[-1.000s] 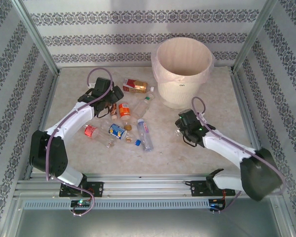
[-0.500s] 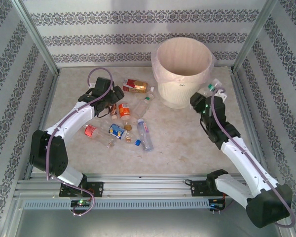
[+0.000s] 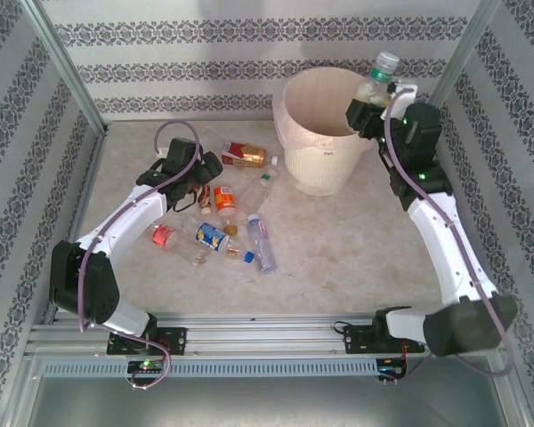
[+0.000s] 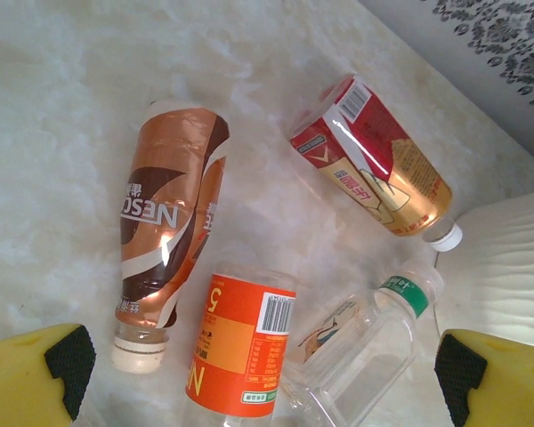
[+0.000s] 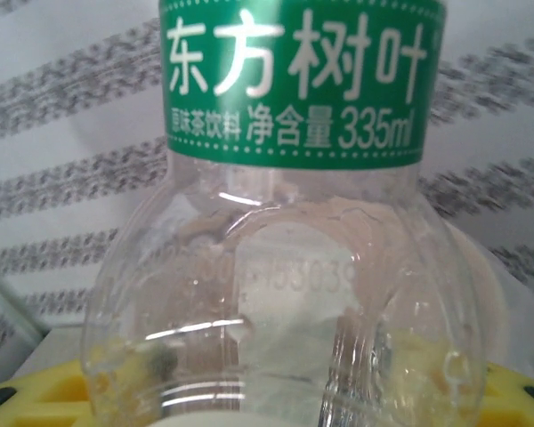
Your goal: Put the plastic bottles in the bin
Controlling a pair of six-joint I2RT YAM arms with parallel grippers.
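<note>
Upper right, the right gripper (image 3: 367, 105) is clamping a green-labelled bottle (image 3: 379, 78) above the bin (image 3: 316, 169), right over its rim. Letting go there risks it bouncing outside. Centre-left, the left gripper (image 3: 198, 182) is hanging open over the loose bottles (image 3: 222, 222).

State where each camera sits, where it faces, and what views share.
Top external: above, behind, looking down on table, bin, left arm, right arm.
Left wrist: on the left arm, facing down at the brown bottle; its yellow fingers at bottom corners.
Right wrist: on the right arm, facing the wallpaper; green-label bottle between its fingers.
Shared: top external and left wrist show the red-gold bottle.
</note>
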